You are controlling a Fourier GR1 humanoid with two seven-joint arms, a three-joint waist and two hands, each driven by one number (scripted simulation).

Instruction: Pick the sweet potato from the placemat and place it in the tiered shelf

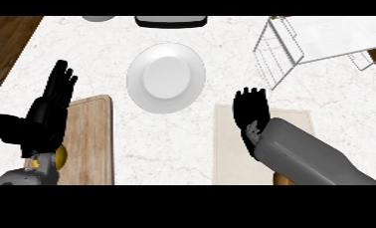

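Observation:
A beige placemat lies on the counter at the lower right. My right hand hovers over its far edge, open, fingers pointing away, holding nothing. The grey right forearm covers much of the mat. An orange-brown sliver, apparently the sweet potato, peeks out under that forearm at the mat's near edge; the rest of it is hidden. The wire tiered shelf with a white top stands at the far right, beyond and right of the right hand. My left hand rests open at the left edge, fingers up.
A white plate sits mid-counter between the hands. A wooden cutting board lies at the lower left beside the left arm. A black-and-white item and a grey bowl sit at the far edge. Dark wood borders the counter's left side.

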